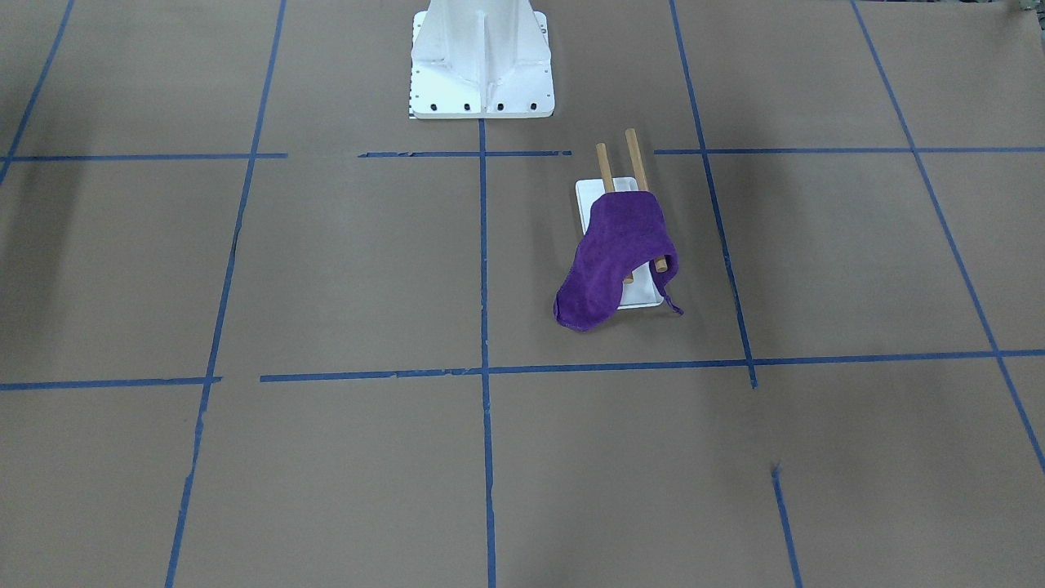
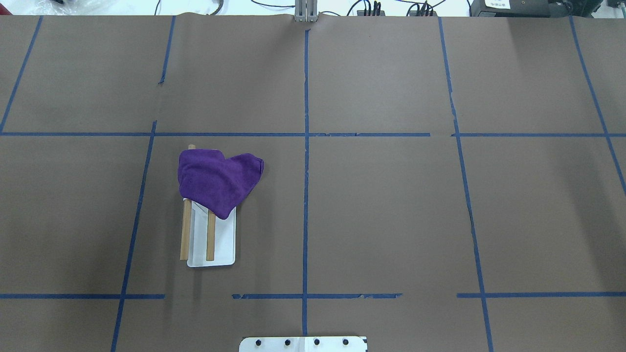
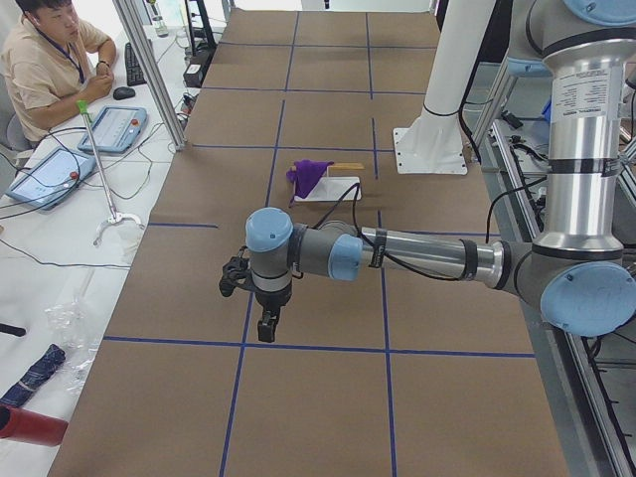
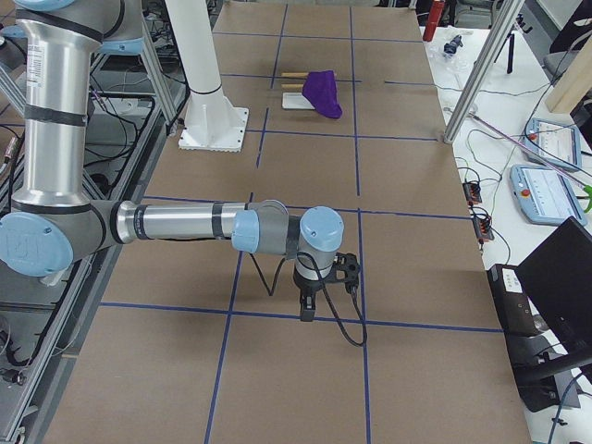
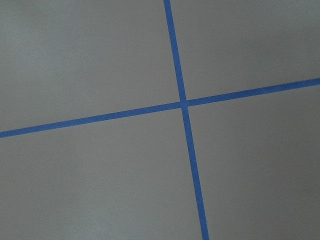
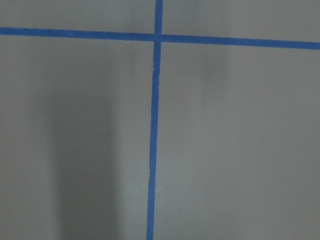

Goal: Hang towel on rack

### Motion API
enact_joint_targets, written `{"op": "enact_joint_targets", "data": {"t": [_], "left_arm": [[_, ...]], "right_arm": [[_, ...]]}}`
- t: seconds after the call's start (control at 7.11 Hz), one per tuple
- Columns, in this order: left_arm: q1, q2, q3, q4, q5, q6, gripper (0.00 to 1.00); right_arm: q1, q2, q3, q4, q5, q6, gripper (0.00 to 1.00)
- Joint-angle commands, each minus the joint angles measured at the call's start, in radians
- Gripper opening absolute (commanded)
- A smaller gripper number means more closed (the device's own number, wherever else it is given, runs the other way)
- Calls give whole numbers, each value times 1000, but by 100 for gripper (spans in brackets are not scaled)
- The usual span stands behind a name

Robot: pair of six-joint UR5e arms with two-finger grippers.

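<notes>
The purple towel (image 1: pixel 612 253) lies draped over the ends of the rack's two wooden dowels (image 1: pixel 633 155), and one lobe hangs down beside the white base (image 1: pixel 589 196) to the table. In the overhead view the towel (image 2: pixel 215 178) covers the far end of the rack (image 2: pixel 222 244). My left gripper (image 3: pixel 266 328) shows only in the exterior left view, far from the rack and pointing down; I cannot tell whether it is open. My right gripper (image 4: pixel 306 310) shows only in the exterior right view, also far away, state unclear. Both wrist views show only brown paper and blue tape.
The large white bolted pedestal (image 1: pixel 482 65) stands at the robot side of the table. Blue tape lines (image 2: pixel 305 146) grid the brown table cover. An operator (image 3: pixel 50 60) sits beside the table with tablets (image 3: pixel 114 124) and cables.
</notes>
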Motion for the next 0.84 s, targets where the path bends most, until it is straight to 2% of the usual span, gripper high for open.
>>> {"op": "enact_joint_targets", "data": {"t": [0.0,0.14,0.42,0.56,0.7], "left_arm": [[0,-1,6,16,7,-5,100],[0,-4,9,9,-1,-1,100],[-13,77,11,-63,-22,203,100],[-14,82,12,-54,-109,203,100],[-16,82,11,-54,-117,203,100]], "right_arm": [[0,3,3,1,0,9,100],[0,5,4,1,0,9,100],[0,7,4,1,0,7,100],[0,7,4,1,0,9,100],[0,7,4,2,0,9,100]]}}
